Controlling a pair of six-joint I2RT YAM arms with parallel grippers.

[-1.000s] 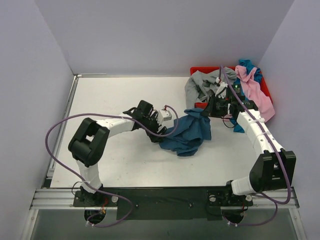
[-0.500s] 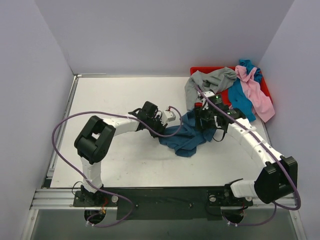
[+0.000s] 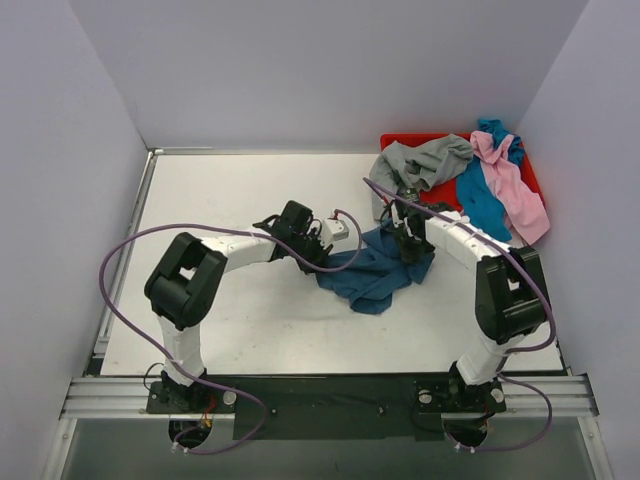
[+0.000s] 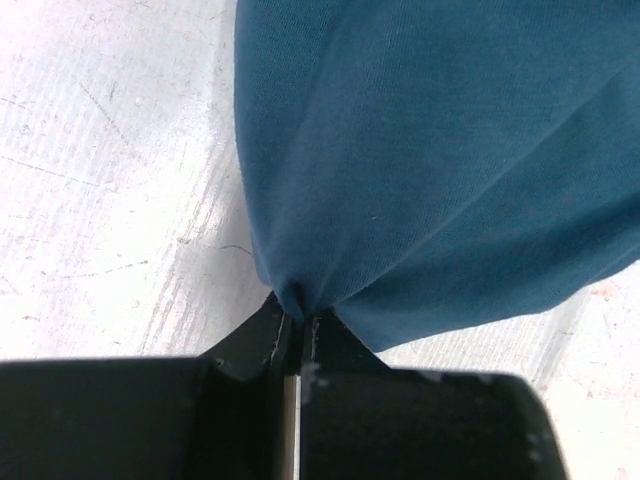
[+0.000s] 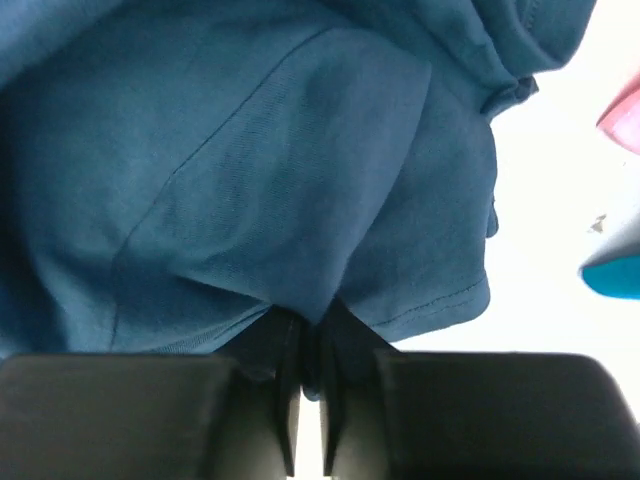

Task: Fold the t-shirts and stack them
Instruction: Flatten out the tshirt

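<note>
Now the left gripper (image 4: 297,318) and right gripper (image 5: 312,325) each pinch a fold of the teal shirt (image 3: 375,275), crumpled mid-table (image 3: 230,200) between them. Behind it, the grey shirt (image 3: 420,160), pink shirt (image 3: 510,185) and turquoise shirt (image 3: 480,205) spill over the red tray (image 3: 395,140).

- A fine, matt, softly creased knit is shown by the dark teal-blue cloth t-shirt (image 4: 430,150).
- The white table top (image 4: 100,200) is seen matt, scuffed, finely scratched.
- Matt black plastic is seen on the left gripper (image 4: 295,322) and right gripper (image 5: 310,335).
</note>
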